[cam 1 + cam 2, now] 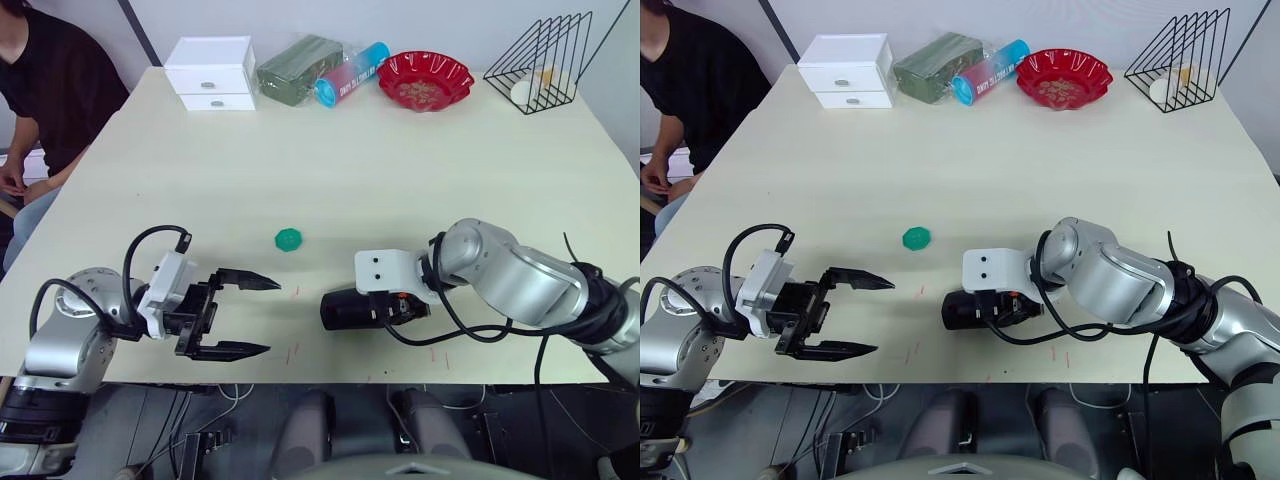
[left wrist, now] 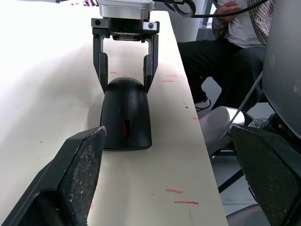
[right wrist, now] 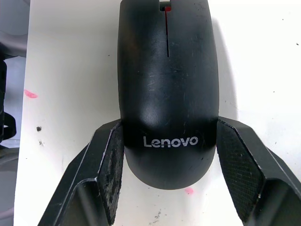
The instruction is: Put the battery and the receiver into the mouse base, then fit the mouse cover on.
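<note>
The table (image 1: 400,170) is wide and pale, and the work happens close to its near edge, where both arms reach easily. At the far edge stand things that have no part in the job: a white drawer box (image 1: 210,73), a green packet (image 1: 297,68), a blue tube (image 1: 351,73), a red dish (image 1: 424,79) and a black wire rack (image 1: 548,58). A person (image 1: 45,90) sits beside the far left corner.

The right gripper (image 1: 352,309) lies low over the table near the middle of the near edge. Its two fingers (image 3: 110,172) stand on both sides of the mouse cover (image 3: 167,89), touching or nearly touching the rear flanks, so I judge they steady it rather than lift it. The cover already sits on the mouse base (image 2: 126,143), the red scroll wheel showing through its slot; the mouse looks complete. I see no battery or receiver on the table, so they are probably inside.

The left gripper (image 1: 257,318) waits toward the near left corner, its fingers spread wide and holding nothing, pointing at the mouse from well apart.

A small green disc (image 1: 289,238) lies between them, further from the edge.
</note>
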Robot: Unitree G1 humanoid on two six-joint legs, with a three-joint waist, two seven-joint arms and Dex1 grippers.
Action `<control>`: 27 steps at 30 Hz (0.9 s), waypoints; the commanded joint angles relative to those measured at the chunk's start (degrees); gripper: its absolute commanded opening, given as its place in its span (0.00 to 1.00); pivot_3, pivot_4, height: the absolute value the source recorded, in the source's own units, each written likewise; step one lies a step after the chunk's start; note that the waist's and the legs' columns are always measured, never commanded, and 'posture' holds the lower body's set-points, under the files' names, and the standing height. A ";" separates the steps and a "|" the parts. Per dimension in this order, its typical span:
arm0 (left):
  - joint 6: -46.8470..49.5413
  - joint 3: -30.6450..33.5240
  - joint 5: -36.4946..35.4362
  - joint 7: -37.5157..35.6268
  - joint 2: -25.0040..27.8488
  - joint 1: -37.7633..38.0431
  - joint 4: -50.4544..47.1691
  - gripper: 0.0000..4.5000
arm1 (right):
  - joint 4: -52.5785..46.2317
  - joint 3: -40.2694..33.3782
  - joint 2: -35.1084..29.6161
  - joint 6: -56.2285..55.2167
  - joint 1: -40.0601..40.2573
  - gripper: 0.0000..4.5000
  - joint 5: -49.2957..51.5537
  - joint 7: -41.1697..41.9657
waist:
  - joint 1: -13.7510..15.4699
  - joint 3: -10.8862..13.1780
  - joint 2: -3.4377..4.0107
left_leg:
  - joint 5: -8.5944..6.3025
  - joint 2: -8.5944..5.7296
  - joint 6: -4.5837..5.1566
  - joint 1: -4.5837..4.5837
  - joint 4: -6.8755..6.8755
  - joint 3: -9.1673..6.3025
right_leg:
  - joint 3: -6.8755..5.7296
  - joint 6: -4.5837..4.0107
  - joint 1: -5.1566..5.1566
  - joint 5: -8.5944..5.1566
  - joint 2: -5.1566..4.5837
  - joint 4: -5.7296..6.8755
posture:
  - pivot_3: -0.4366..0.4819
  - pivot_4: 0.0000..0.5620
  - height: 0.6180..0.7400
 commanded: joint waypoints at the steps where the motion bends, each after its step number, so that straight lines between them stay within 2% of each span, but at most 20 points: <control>1: -0.45 0.65 -0.61 -2.31 -0.10 0.08 -0.78 1.00 | -0.17 0.32 -0.62 -0.05 -0.13 0.53 0.31 -0.15 | 0.00 0.00 0.00 | 0.00 0.00 0.00 0.00 0.00 0.00 | 0.00 0.00 0.00 0.00 0.00 0.00 | 0.48 0.27 1.00; 27: -0.21 0.21 -0.66 -2.31 0.13 -0.40 -0.59 1.00 | 0.28 1.00 -1.54 -0.52 1.53 0.53 0.67 -1.31 | 0.04 0.00 0.00 | 0.00 0.00 0.00 0.01 0.00 0.00 | 0.00 0.00 0.01 0.00 0.00 0.00 | 0.48 0.27 1.00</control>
